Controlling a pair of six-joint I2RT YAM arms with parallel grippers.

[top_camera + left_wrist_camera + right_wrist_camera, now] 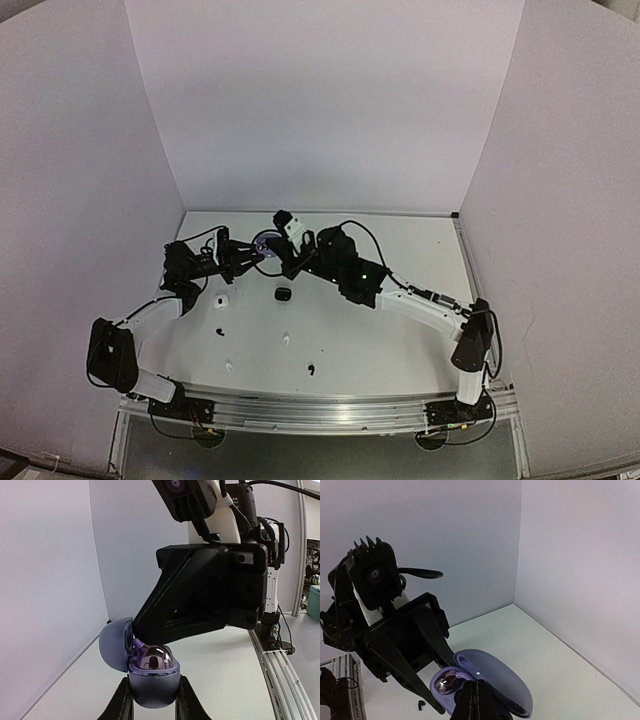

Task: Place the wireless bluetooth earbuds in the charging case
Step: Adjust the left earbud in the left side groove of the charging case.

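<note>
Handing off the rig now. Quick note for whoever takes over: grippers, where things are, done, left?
Left gripper: shut on the open lilac pebble-shaped plastic charging case.
Right gripper: shut, tips at that case's mouth; nothing visibly pinched.
Done: one shiny silvery grey bean-shaped earbud sits in the case.
Left: tiny black buds and tiny white buds lie loose on the white table, near a round white case and a small black case. Second silvery bud not seen.
</note>
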